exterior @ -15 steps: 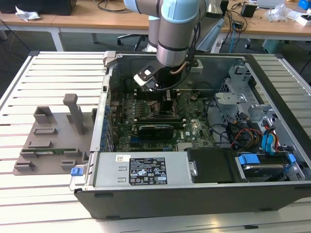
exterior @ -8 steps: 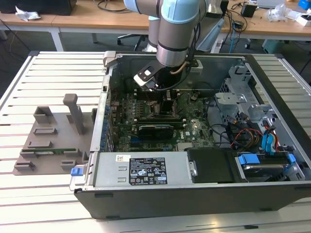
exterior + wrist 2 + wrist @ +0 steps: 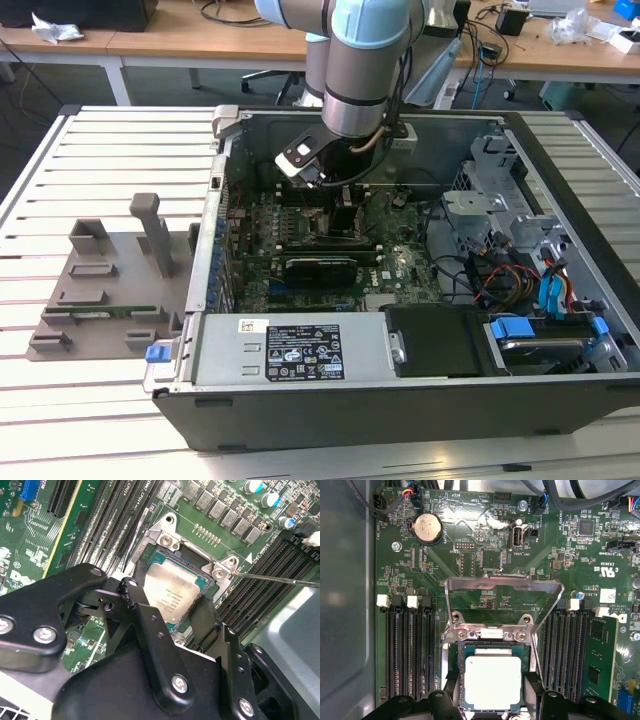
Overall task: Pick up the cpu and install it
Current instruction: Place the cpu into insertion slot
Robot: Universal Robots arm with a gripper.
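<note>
In the exterior view, one arm reaches down into the open computer case (image 3: 560,400) on the slatted table (image 3: 100,140). Its gripper (image 3: 338,222) is low over the green motherboard (image 3: 400,265), with the case walls well clear on every side. A grey holder (image 3: 110,290) lies on the table at the exterior view's left, outside the case.

In the second wrist view, the one cpu (image 3: 172,592) lies flat inside the socket frame (image 3: 165,530), directly between the gripper's (image 3: 167,600) two black fingers (image 3: 132,592). The fingers are set a little wider than the chip and not closed against its edges. Two screws (image 3: 218,573) hold the frame's far edge.

In the first wrist view, the cpu (image 3: 492,682) sits square in the socket with the gripper (image 3: 492,680) straddling it. One metal hold-down plate (image 3: 502,587) stands raised just beyond the chip. Two banks of black memory slots (image 3: 412,650) run close along the socket's other two sides, leaving little room there. One green memory stick (image 3: 600,655) stands past one bank, and one coin battery (image 3: 427,528) lies farther off.
</note>
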